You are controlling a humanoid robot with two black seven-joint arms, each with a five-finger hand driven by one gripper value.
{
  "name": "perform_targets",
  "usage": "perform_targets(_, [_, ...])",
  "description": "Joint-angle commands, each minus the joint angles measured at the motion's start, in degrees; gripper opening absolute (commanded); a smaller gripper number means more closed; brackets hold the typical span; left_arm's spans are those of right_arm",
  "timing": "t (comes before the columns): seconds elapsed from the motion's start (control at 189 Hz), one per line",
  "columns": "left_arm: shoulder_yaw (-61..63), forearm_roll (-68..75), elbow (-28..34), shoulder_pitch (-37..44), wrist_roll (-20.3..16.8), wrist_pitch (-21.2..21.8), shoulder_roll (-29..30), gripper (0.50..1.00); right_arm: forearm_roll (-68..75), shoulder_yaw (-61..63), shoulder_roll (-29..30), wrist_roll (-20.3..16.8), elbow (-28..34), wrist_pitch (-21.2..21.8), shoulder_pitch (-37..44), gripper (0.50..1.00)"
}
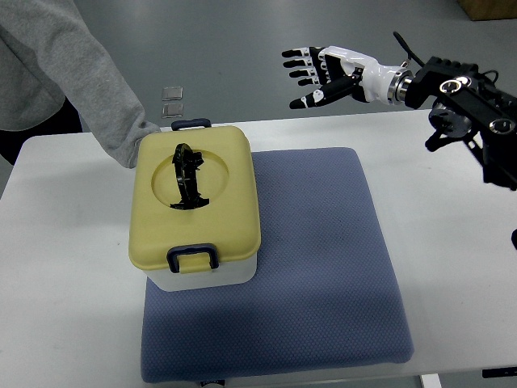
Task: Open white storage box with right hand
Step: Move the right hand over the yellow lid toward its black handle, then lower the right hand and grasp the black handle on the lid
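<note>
White storage box (196,212) with yellow lid (194,198), left of centre, seated on the blue cushion (311,267); long axis running top to bottom of frame, black clasps at both ends, handle standing upright. Grey sleeve (77,77) touching its upper-left corner. Right hand (319,74) at upper right, fingers spread, empty, well apart; box down and leftward from it.
</note>
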Motion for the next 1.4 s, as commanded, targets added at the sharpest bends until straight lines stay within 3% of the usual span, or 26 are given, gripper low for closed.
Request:
perform_targets(0.0, [0.0,0.0,-0.3,-0.1,0.0,0.0,0.0,1.000,-11.7,-5.7,-3.3,0.1,4.1,4.0,4.9,0.934])
perform_targets(0.138, [0.1,0.0,-1.0,-0.1,0.0,0.0,0.0,1.000,-18.7,-10.8,-5.2,0.1,8.7,4.0,9.6,0.934])
perform_targets(0.498, [0.1,0.0,-1.4,-0.1,0.0,0.0,0.0,1.000,-29.1,-15.0,-3.7,0.1,16.9,4.0,16.2,0.934])
perform_targets(0.615, [0.1,0.0,-1.4,-0.1,0.0,0.0,0.0,1.000,-30.6,-15.7,-1.4,0.2,19.6,-3.6,16.2,0.934])
perform_targets(0.864, [0.1,0.0,-2.0,-0.2,0.0,0.1,0.0,1.000,-32.5,-15.8,1.8,0.7,22.4,-13.3,14.3,0.934])
perform_targets(1.113, [0.1,-0.1,-2.5,-0.1,0.0,0.2,0.0,1.000,-32.5,-15.7,1.7,3.9,26.6,-15.1,11.5,0.934])
perform_targets(1.394, [0.1,0.0,-2.4,-0.1,0.0,0.0,0.0,1.000,-34.8,-15.7,2.8,4.1,27.1,-17.8,8.5,0.934])
